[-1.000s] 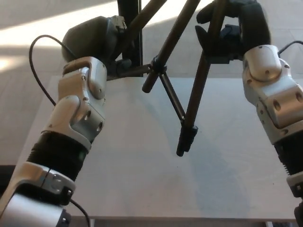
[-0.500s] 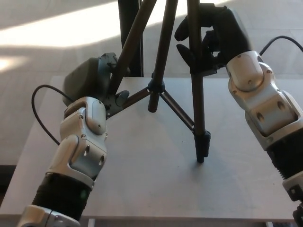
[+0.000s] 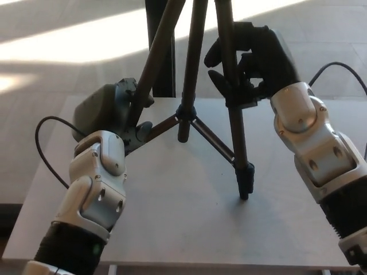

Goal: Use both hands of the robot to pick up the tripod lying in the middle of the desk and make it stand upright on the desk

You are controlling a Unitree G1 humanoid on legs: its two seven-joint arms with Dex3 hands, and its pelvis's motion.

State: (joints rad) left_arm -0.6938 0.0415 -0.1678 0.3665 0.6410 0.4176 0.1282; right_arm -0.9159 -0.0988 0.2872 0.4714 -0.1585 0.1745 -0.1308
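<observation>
We see the tripod (image 3: 198,103) still tilted on the worktop (image 3: 172,212), one foot planted near centre. Left hand (image 3: 114,112) grasps the left leg; right hand (image 3: 249,57) grasps the right leg.

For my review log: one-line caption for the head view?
Both hands, left hand and right hand, grip tripod legs, one foot on the desk.

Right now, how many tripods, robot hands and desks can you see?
Tripod: 1
Robot hands: 2, the left hand and the right hand, each shut on a tripod leg
Desk: 1
Total: 4
</observation>
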